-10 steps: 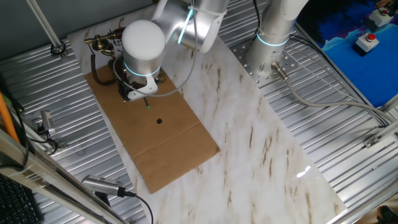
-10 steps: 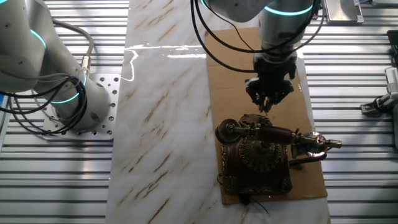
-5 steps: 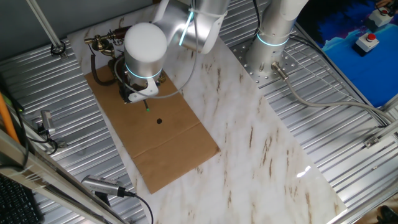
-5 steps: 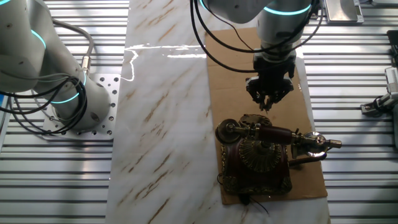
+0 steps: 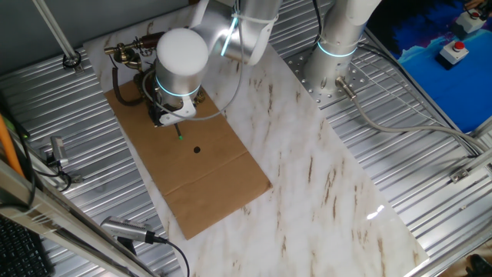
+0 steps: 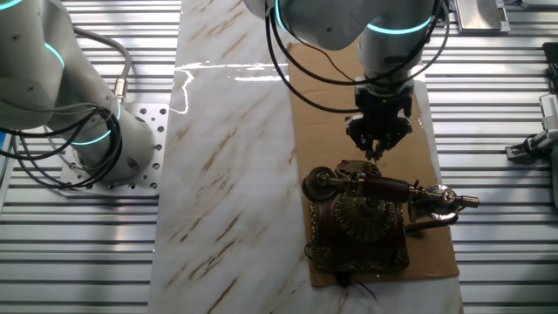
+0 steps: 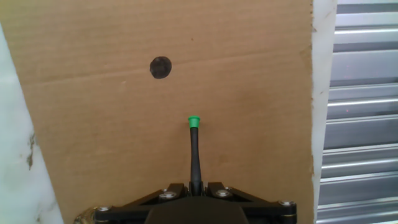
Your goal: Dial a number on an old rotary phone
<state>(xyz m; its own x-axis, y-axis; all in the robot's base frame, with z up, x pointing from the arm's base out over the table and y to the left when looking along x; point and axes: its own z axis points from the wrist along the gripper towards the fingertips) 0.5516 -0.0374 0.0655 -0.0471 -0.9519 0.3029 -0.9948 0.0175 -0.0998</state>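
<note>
In the hand view, the gripper [image 7: 196,188] sat at the bottom centre of the frame, its two fingers pressed together on the base of a thin black stick [image 7: 195,158]. The stick rose straight up the middle of the frame and ended in a green tip [image 7: 194,122]. Beyond the tip lay the brown cardboard sheet [image 7: 249,81], with a round dark spot [image 7: 161,67] in the upper left just above a crease. White marble showed along the left edge and ribbed metal along the right.

In the other fixed view, the old rotary phone [image 6: 366,220] stood at the lower centre-right, on the near end of the cardboard sheet [image 6: 318,105], its handset [image 6: 388,187] lying across the top above the round dial [image 6: 366,216]. The gripper [image 6: 377,148] hung just above the upper edge of the phone, pointing down, close to it; whether it touched could not be told.

In the one fixed view, the phone [image 5: 131,58] was at the upper left, largely hidden behind the arm's white wrist [image 5: 182,52]. The green tip [image 5: 180,138] showed below the wrist, over the cardboard, near the dark spot [image 5: 197,149].
</note>
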